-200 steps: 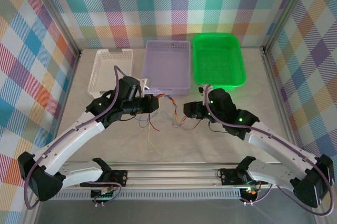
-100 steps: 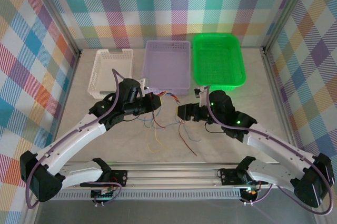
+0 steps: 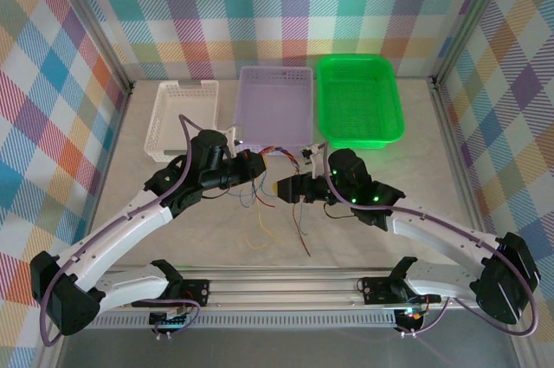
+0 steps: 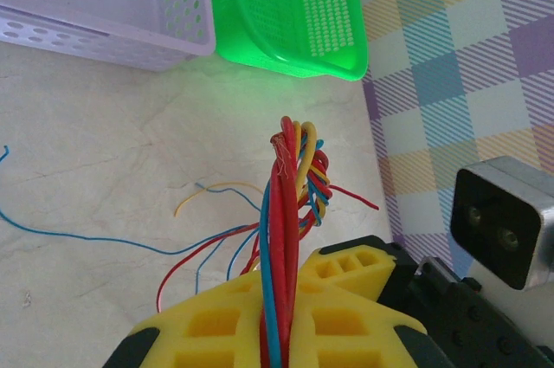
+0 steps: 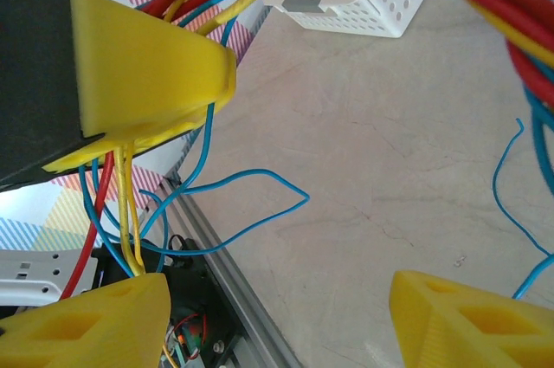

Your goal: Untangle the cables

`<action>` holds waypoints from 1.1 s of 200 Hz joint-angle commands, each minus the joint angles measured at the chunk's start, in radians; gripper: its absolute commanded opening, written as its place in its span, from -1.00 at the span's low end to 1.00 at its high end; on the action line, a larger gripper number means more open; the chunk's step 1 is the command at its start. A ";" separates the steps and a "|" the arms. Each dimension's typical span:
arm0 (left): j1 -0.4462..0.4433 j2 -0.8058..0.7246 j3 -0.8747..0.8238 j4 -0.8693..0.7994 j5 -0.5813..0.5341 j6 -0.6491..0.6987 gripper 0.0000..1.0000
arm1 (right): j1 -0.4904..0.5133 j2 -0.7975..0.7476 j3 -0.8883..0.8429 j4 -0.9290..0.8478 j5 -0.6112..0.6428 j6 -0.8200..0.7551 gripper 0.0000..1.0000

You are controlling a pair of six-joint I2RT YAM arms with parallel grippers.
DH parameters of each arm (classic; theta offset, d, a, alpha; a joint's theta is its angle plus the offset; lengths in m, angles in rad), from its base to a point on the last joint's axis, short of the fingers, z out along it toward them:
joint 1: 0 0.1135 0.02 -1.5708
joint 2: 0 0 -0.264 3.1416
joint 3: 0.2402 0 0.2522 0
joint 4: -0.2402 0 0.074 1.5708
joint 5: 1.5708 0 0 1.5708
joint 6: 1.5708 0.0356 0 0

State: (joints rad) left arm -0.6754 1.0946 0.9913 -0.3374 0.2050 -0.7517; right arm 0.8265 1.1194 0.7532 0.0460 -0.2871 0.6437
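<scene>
While left fingers pinch cables, right fingers gape just beside them.

We find three baskets in a row along the far side of the table: the left basket, the middle basket and the right basket, side by side. Just near of the middle basket, the left gripper and the right gripper meet at mid-table, the left one slightly farther back. The cables stick out of the left gripper toward the far right, and their loose ends hang in the air below the grippers.
</scene>
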 commanded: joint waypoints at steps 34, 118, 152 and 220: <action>0.007 -0.009 -0.006 0.047 0.007 -0.019 -1.00 | 0.021 0.018 0.008 0.083 -0.033 0.000 0.35; 0.007 -0.019 -0.009 0.041 -0.003 -0.021 -1.00 | 0.067 0.054 0.011 0.133 -0.001 -0.009 0.25; 0.008 -0.029 -0.028 0.085 0.012 -0.057 -1.00 | 0.100 0.091 0.020 0.122 0.104 -0.057 0.20; 0.007 -0.077 -0.068 0.148 0.032 -0.167 -1.00 | 0.170 0.194 0.022 0.205 0.289 -0.131 0.19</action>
State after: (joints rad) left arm -0.6754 1.0515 0.9440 -0.2726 0.2062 -0.8539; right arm 0.9779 1.2930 0.7536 0.1577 -0.0879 0.5556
